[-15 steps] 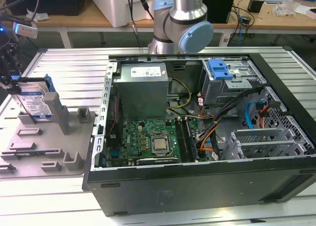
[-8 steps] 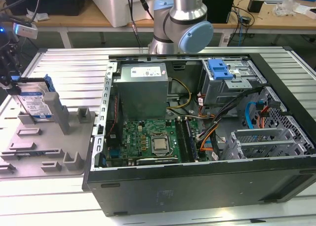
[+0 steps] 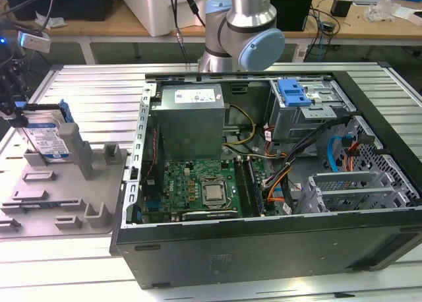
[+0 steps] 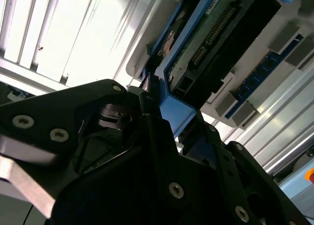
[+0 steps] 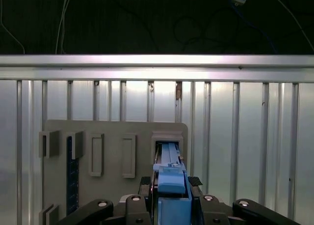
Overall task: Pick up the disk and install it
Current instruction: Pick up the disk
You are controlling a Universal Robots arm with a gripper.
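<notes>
Black gripper (image 5: 170, 182): jaws closed tight on the blue-framed silver rectangular disk (image 3: 47, 140) | disk upright at grey plastic holder tray (image 3: 72, 196) | open black computer case (image 3: 264, 256) just beside tray, on the exterior view's right

The table (image 3: 92, 84) is a silver metal top of long ribbed slats with dark grooves between them. Two things lie directly on it. A flat grey holder plate (image 3: 66, 196), moulded with raised blocks and slots, sits at 9 o'clock in the exterior view. Just beside it, from the centre out to 3 o'clock, an open black computer case (image 3: 264, 249) lies on its side.
</notes>
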